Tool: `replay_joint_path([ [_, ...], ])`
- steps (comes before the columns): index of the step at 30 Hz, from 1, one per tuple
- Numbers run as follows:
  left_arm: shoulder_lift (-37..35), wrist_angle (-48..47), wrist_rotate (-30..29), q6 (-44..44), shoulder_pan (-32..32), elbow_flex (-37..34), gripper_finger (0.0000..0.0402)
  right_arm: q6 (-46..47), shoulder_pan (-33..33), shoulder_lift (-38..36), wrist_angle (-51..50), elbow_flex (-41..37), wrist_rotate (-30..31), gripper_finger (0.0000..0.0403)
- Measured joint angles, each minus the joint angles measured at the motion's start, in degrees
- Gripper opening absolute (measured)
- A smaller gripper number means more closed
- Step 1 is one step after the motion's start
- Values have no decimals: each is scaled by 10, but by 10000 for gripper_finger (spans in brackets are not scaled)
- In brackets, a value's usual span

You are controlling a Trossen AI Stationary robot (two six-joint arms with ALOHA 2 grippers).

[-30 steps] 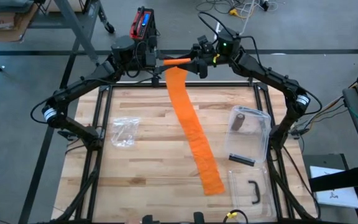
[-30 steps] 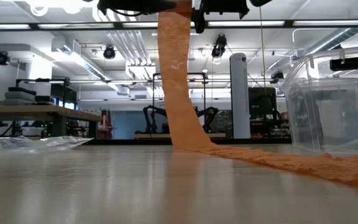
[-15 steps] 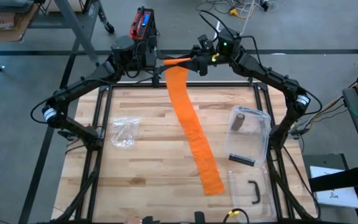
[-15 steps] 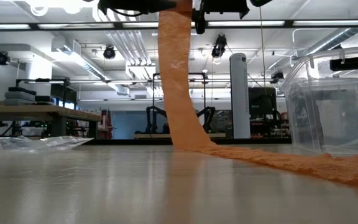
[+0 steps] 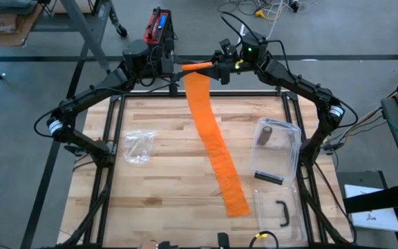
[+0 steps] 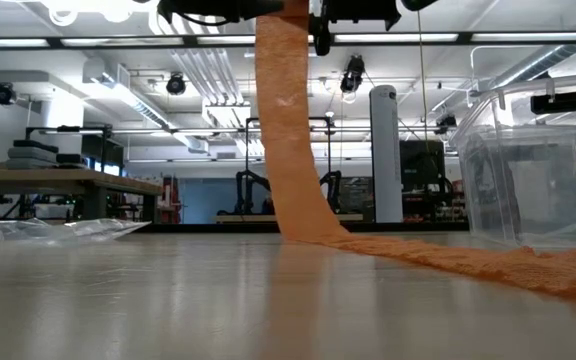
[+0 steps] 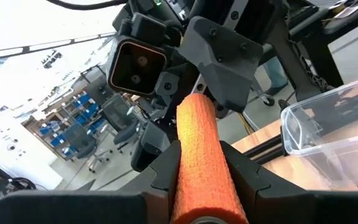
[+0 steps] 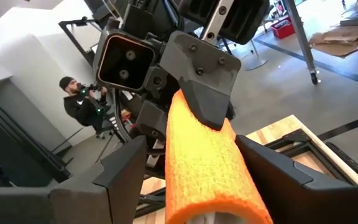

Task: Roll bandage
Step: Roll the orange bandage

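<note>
Both end effectors are parked up high at the far edge of the table, nose to nose, with the orange bandage roll (image 5: pixel 197 66) pinched between them. From the left wrist view, the left end effector (image 7: pixel 199 163) is clamped snugly on one end of the roll, fingers pressed against both sides. The right end effector (image 8: pixel 191 163) is set around the other end, but a bit of gap can be seen at its fingers, so a firm grip there can't really be confirmed, more like loosely cradled.

Progress-wise, only a start seems to have been made. A short wound core is held up at the end effectors, and most of the bandage (image 5: pixel 216 146) is unrolled: it hangs straight down from the roll, hits the table (image 5: pixel 164 187) below, and trails away from the end effectors toward the near edge, passing beside a clear plastic container (image 5: pixel 280 149). So lots of winding is probably left.

As for looks, the fabric is bright orange, with a crinkly, crepe-like texture, flat and untwisted along the hanging stretch, slightly rumpled where it's lying on the table in the low view. The wound part looks tidy and tight.
</note>
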Motion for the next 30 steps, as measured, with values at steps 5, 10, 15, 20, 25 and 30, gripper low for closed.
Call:
replay_joint_path([
  [5,0,-2,0,19,0,0,75,9,0,0,2,0,4,221],
  [10,0,-7,4,45,-1,0,75,16,0,1,2,0,6,203],
  [15,0,-7,4,46,-1,0,77,13,0,1,0,0,7,181],
  [20,0,-6,-8,24,-1,0,100,-6,0,1,1,0,15,149],
  [25,-1,-8,-11,-38,-1,0,153,-31,0,1,2,0,14,119],
  [30,-12,-13,-15,-154,0,0,218,-75,0,1,3,0,10,98],
])
